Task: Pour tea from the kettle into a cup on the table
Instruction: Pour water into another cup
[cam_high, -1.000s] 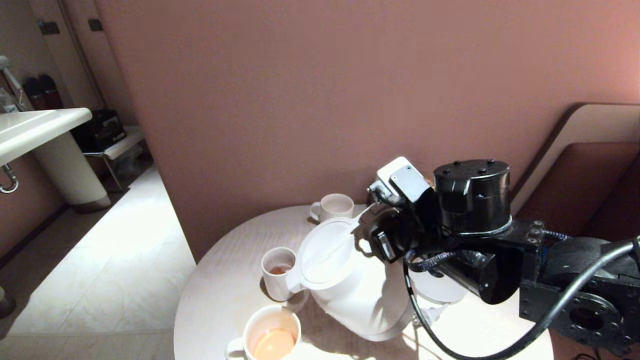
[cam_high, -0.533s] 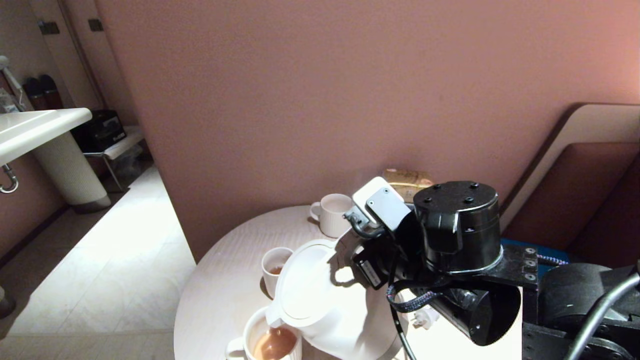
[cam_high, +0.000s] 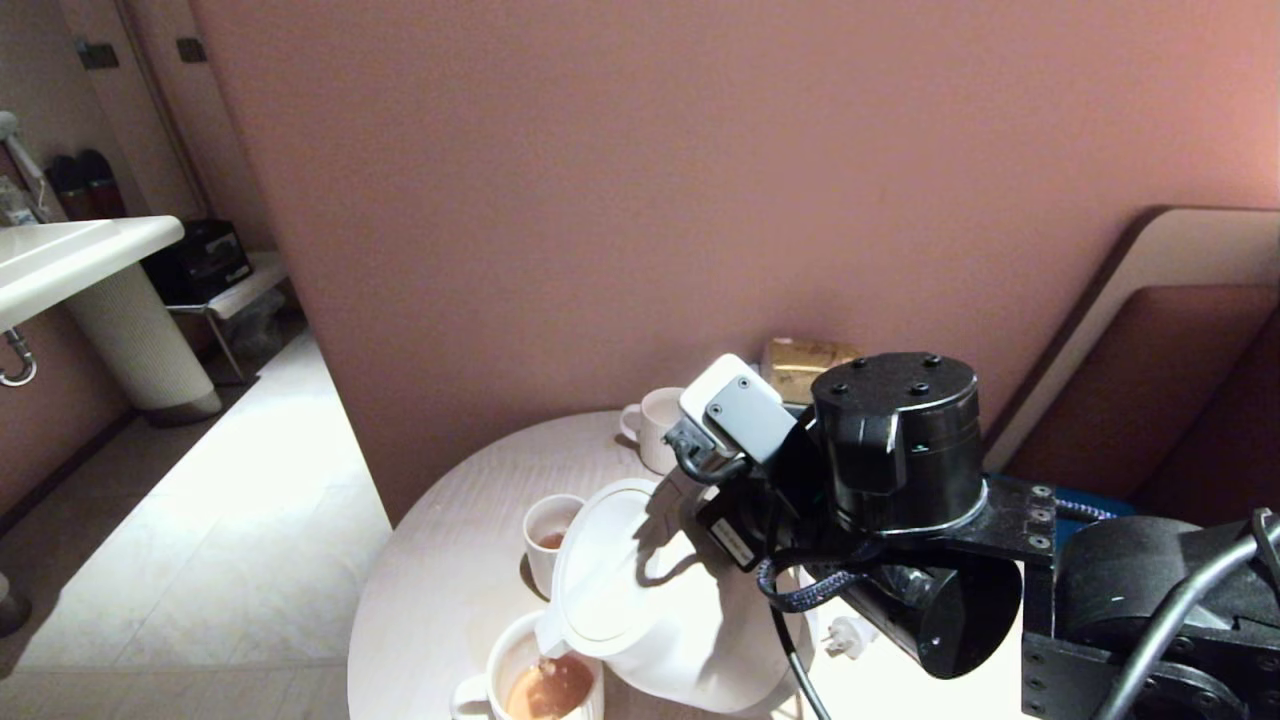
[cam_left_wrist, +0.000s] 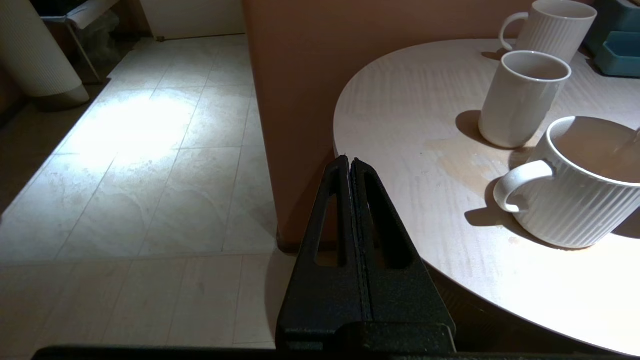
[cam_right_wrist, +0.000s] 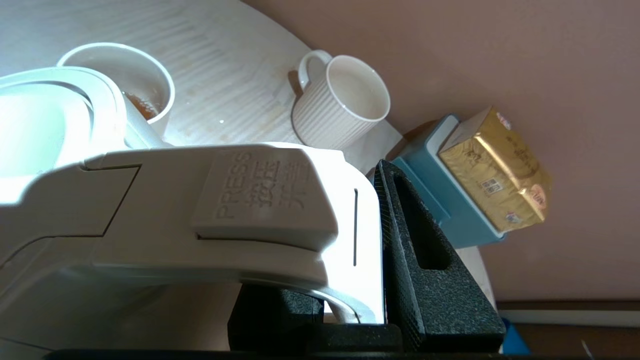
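The white kettle hangs tilted over the table, its spout dipping over the wide ribbed cup at the front edge. Orange-brown tea stands in that cup, and the left wrist view shows the same cup with the tea. My right gripper is shut on the kettle's handle, with one black finger pressed against the handle's side. My left gripper is shut on nothing and hangs beside the table's edge, over the floor.
A plain cup with a little tea stands just behind the kettle's spout. A ribbed mug is at the back. A gold packet lies on a blue box near the wall. A white plug lies by the kettle.
The right arm has swung the kettle from beside the plain cup towards the front, and its spout is now over the wide cup. The tea there looks darker.
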